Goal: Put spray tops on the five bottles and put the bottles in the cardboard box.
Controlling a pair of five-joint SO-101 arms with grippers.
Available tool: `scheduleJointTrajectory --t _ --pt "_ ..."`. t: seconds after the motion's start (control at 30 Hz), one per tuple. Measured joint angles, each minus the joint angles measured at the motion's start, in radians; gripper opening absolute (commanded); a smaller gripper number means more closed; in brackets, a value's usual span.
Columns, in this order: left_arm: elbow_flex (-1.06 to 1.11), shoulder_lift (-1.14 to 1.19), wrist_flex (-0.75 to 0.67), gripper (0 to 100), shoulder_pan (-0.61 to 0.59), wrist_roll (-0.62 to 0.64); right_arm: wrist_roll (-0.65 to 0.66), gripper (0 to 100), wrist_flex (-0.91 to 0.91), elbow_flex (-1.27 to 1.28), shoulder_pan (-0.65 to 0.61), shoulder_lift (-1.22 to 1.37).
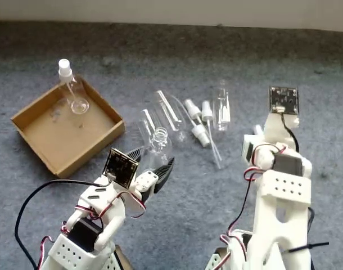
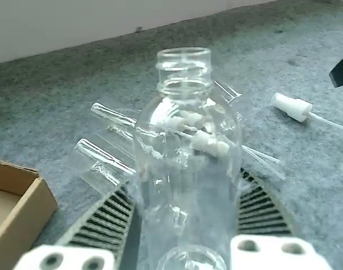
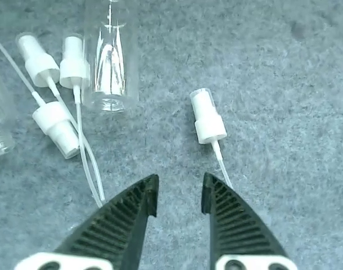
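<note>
Uncapped bottle [image 2: 185, 129] pinched between left pincer [image 2: 184, 183] tips, right pincer [image 3: 180, 194] spread, loose spray top [image 3: 208, 117] just ahead of it, grey surface [image 3: 284, 84]

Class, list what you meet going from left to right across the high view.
Brown cardboard box → clear uncapped bottle in the left hand → cluster of white spray tops → clear bottle lying flat → white right arm.
</note>
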Motion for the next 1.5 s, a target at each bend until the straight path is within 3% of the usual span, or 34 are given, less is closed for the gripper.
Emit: scheduleJointTrajectory --t 0.3,0.43,0.6,1.03,1.17,1.5 --pt "0.0 0.0 0.003 3 0.011 -0.003 0.114 12.4 0.003 -0.245 0.0 0.362" --pt "0.0 0.0 0.058 3 0.083 -0.006 0.118 12.4 0.017 -0.353 -0.009 0.496" --pt "0.0 0.0 0.087 3 0.163 -0.006 0.118 12.4 0.135 -0.559 -0.04 0.698" --pt "0.0 0.0 0.11 3 0.173 -0.006 0.124 12.5 0.445 -1.229 -0.041 1.238" --pt "0.0 0.0 0.11 3 0.172 -0.006 0.127 12.5 0.502 -1.392 0.008 1.369" --pt "0.0 0.0 0.11 3 0.172 -0.006 0.292 12.5 0.69 -1.648 0.068 1.613"
